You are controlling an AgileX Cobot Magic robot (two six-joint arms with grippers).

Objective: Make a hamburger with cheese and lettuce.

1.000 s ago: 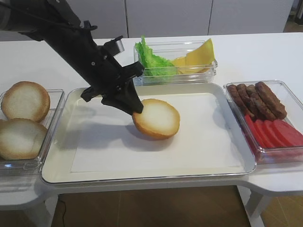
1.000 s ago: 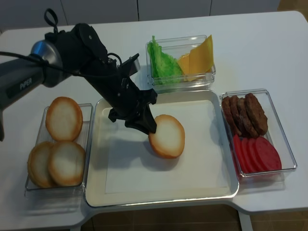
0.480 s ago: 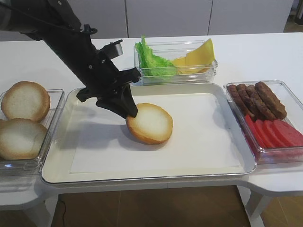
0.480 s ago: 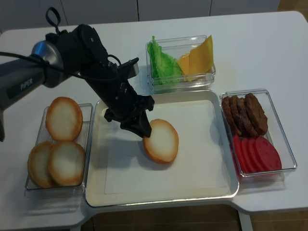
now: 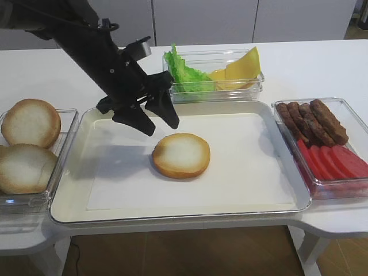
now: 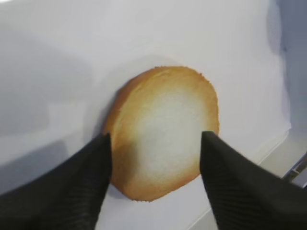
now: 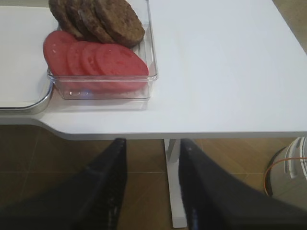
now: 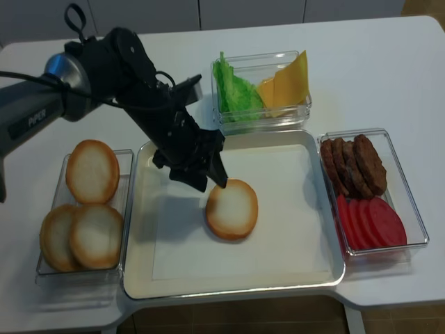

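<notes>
The hamburger, a single bun half (image 5: 181, 155) (image 8: 231, 209), lies flat with its pale cut face up on the white paper of the centre tray (image 5: 259, 178). My left gripper (image 5: 162, 127) (image 8: 212, 184) hangs open just above the bun's back left edge, holding nothing. In the left wrist view the bun (image 6: 163, 120) shows between the two spread fingertips (image 6: 103, 143). Lettuce (image 5: 183, 73) and cheese (image 5: 241, 66) share a clear box behind the tray. My right gripper (image 7: 152, 142) is open and empty, just past the table's front edge.
A clear box on the left holds more bun halves (image 5: 31, 122). A clear box on the right holds brown patties (image 5: 313, 121) (image 7: 96, 17) and red tomato slices (image 5: 336, 161) (image 7: 91, 60). The table leg (image 7: 172, 182) stands under the right gripper.
The left gripper carried the tilted bun slightly left, opened and let it go. The bun now lies flat on the paper.
</notes>
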